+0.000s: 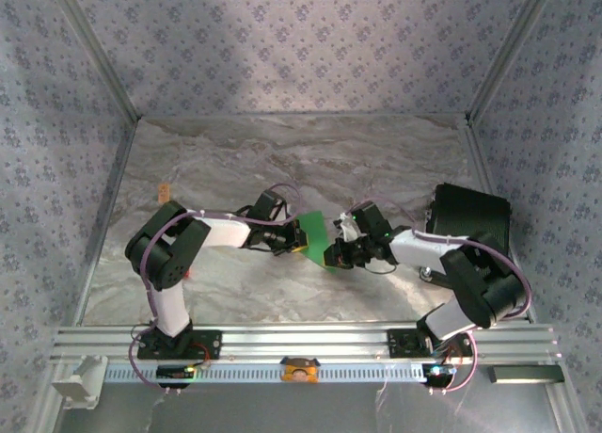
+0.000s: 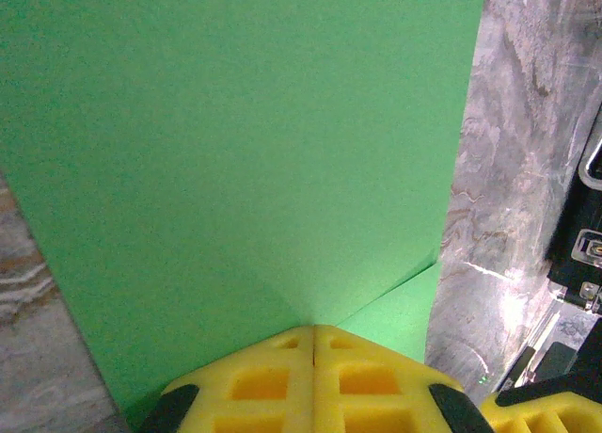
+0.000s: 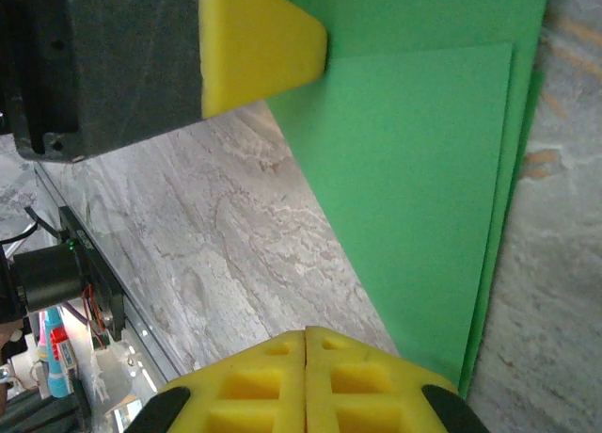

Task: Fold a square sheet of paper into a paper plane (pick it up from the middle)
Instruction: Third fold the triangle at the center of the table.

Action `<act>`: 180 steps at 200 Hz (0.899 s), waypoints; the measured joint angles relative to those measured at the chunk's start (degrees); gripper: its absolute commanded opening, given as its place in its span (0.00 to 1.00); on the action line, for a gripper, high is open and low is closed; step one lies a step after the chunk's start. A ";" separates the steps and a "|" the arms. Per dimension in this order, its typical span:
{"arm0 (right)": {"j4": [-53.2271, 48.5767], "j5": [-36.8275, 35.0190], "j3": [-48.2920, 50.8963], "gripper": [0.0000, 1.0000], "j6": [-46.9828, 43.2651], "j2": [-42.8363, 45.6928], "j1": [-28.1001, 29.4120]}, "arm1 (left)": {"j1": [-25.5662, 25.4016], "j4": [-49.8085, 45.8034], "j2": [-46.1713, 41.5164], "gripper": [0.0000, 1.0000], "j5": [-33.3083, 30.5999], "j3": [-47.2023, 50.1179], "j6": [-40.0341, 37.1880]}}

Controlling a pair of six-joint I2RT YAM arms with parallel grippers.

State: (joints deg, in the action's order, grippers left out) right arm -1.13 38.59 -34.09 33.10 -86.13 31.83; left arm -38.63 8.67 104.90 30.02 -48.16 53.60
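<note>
Left end effector [image 2: 313,329] pinched the folded square sheet of paper [image 2: 235,151] — right end effector [image 3: 306,333] was closed, tips beside its edge.

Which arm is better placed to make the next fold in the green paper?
Probably the right. The left gripper is shut on the green paper right at its crease, anchoring it. The right gripper is shut beside the paper's edge, seemingly free to move.
</note>
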 measured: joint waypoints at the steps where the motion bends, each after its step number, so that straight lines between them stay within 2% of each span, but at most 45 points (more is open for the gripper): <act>1: 0.00 0.02 0.00 0.08 -0.02 -0.13 -0.02 | 0.00 0.02 0.00 0.00 0.02 0.00 0.00; 52: 0.50 -0.02 3.54 0.08 0.55 -1.92 -0.42 | 0.02 0.17 0.11 0.00 0.09 0.00 0.00; 110: 1.55 0.28 8.96 0.08 2.71 4.26 -1.79 | 0.02 0.35 0.24 0.00 0.57 -0.02 -0.07; 143: -0.42 0.46 5.22 0.08 2.01 6.19 -1.88 | 0.22 0.35 0.28 0.00 0.70 -0.02 -0.22; 180: 0.09 0.81 -1.14 0.08 0.68 -0.09 -1.86 | 0.28 0.37 0.33 0.00 0.85 -0.02 -0.22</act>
State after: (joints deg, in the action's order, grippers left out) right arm -1.04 39.40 -35.22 33.78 -86.21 29.98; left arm -38.35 9.04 105.23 30.87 -48.18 53.39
